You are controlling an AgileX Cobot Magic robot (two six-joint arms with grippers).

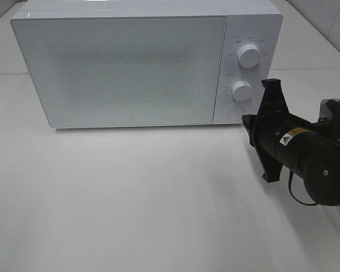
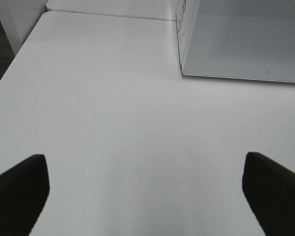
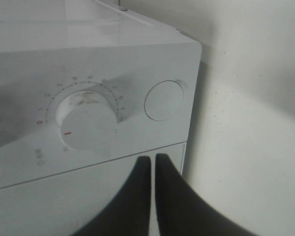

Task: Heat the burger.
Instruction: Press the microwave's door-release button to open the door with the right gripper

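The burger is out of view. A white microwave (image 1: 124, 68) stands at the back of the table with its door closed, and its frosted window shows nothing inside. My right gripper (image 1: 248, 126) is shut and empty, with its tips just in front of the round button (image 1: 233, 112) at the bottom of the control panel. In the right wrist view the shut fingertips (image 3: 153, 162) sit below the lower dial (image 3: 87, 123) and the round button (image 3: 164, 100). My left gripper (image 2: 143, 162) is open over bare table, left of the microwave's corner (image 2: 187, 59).
Two white dials (image 1: 249, 55) (image 1: 241, 90) sit on the microwave's right panel. The white table (image 1: 130, 198) stretches in front of it. A second table edge (image 2: 108, 10) and a dark floor strip (image 2: 0, 54) lie beyond the left arm.
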